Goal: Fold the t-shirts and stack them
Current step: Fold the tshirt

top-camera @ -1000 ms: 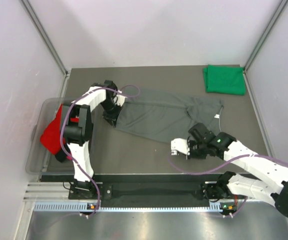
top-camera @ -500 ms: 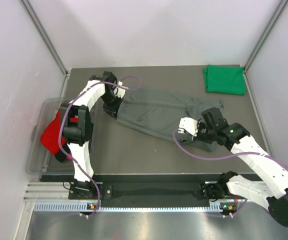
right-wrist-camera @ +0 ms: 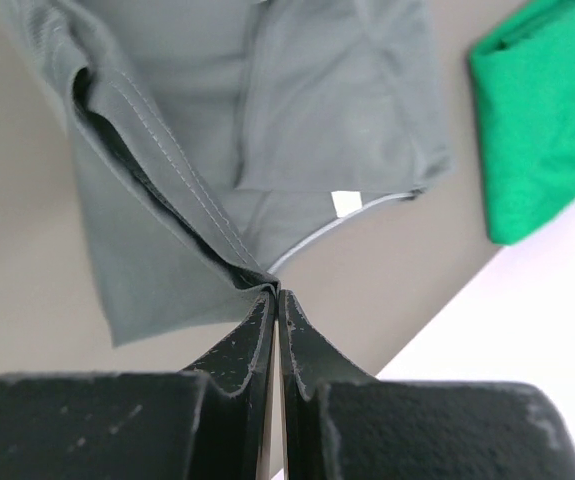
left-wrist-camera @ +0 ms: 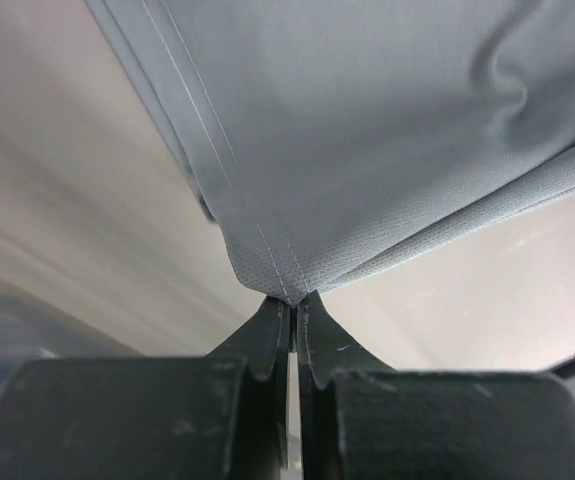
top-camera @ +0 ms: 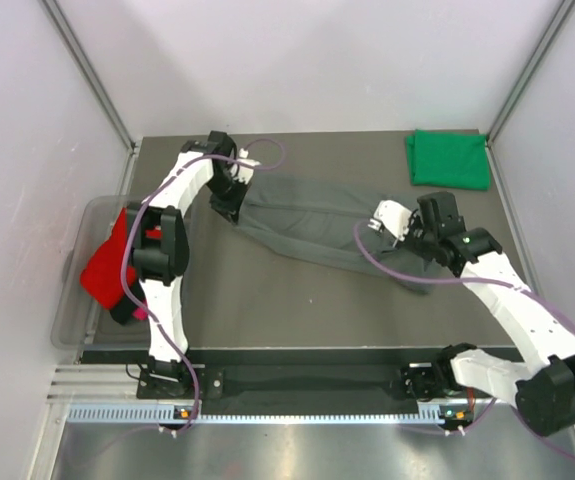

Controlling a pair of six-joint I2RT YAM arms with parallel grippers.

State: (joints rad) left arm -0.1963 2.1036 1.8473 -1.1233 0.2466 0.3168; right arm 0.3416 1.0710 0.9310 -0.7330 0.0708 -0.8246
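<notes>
The dark grey t-shirt (top-camera: 317,225) lies stretched across the middle of the table, partly folded. My left gripper (top-camera: 235,192) is shut on its left hem corner (left-wrist-camera: 287,285). My right gripper (top-camera: 419,240) is shut on a bunched fold of its right side (right-wrist-camera: 257,275), held a little above the table. A folded bright green t-shirt (top-camera: 449,158) lies at the back right corner and shows in the right wrist view (right-wrist-camera: 542,110). A red t-shirt (top-camera: 107,262) sits in the clear tub at the left, with a bit of magenta-pink (top-camera: 141,313) below it.
The clear plastic tub (top-camera: 72,300) stands on the left part of the table. Metal frame posts (top-camera: 92,75) and white walls close in the left, back and right sides. Purple cables loop from both arms over the table.
My right gripper has carried the shirt's near-right part back and to the right, over the shirt. My left gripper has shifted back with the left hem. The shirt is narrower now.
</notes>
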